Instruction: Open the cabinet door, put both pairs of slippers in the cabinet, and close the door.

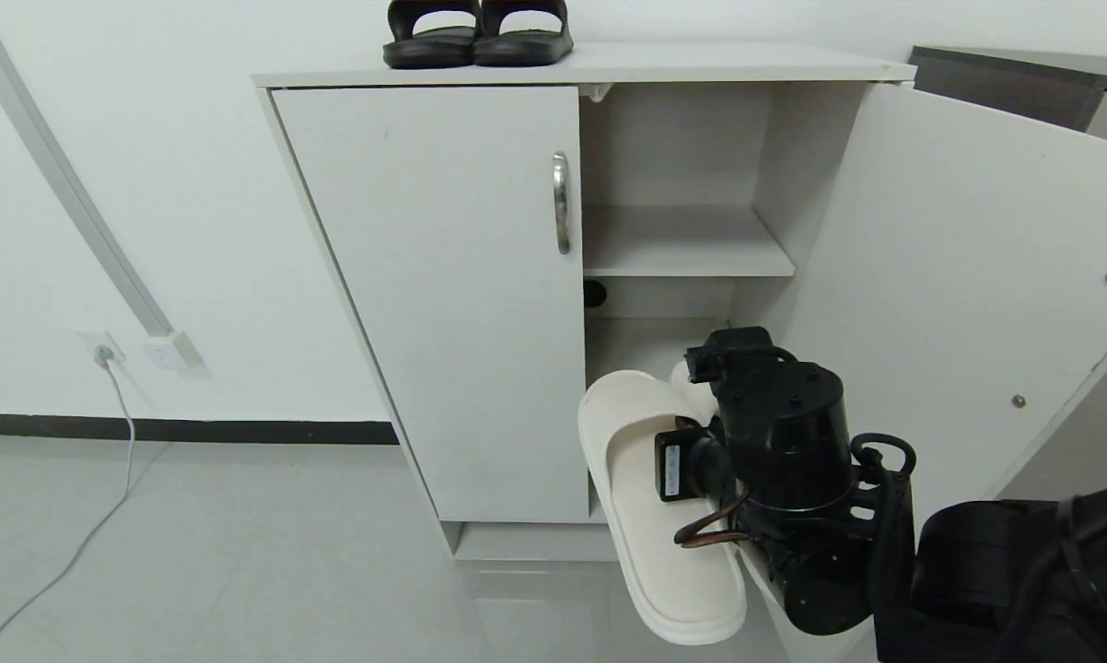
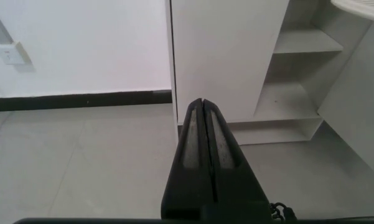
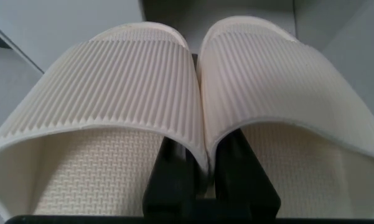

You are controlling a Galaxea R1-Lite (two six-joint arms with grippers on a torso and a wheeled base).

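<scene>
The white cabinet [image 1: 425,304] has its left door closed and its right door [image 1: 959,276] swung wide open, baring an upper shelf [image 1: 682,244] and a lower shelf [image 1: 636,345]. A black pair of slippers [image 1: 478,37] sits on the cabinet top. A cream pair of slippers [image 1: 646,497] hangs in front of the open compartment at lower-shelf height. My right gripper [image 3: 205,174] is shut on the inner edges of the cream slippers [image 3: 124,93], side by side. My left gripper [image 2: 202,109] is shut and holds nothing, above the floor, facing the cabinet [image 2: 224,56].
A wall socket with a cable [image 1: 102,352] is at the left, the cable trailing over the grey floor [image 1: 194,552]. A slanted wall conduit [image 1: 65,184] runs down to a box. Dark furniture [image 1: 1005,83] stands behind the open door.
</scene>
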